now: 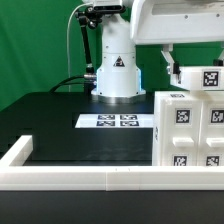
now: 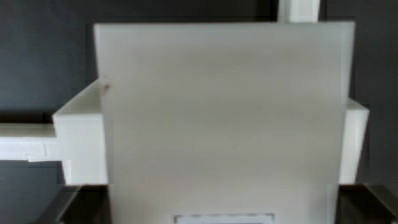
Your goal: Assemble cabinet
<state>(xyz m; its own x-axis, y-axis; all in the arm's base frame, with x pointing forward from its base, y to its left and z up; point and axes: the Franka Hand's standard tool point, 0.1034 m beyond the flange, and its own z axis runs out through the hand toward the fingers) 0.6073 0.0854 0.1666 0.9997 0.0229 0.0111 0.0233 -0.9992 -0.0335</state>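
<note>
At the exterior view's left, the white border frame ran along the near edge of the black bench. At centre, the marker board lay flat before the robot base. At the exterior view's right stood the tagged cabinet body, with a smaller tagged block showing above its top. The gripper was closed on that block, holding it.

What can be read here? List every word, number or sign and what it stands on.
No words or numbers are legible.
Triangular warning sign on the robot base: symbol too small to read.
Black-and-white marker tags, no text, on the marker board and the cabinet.
</note>
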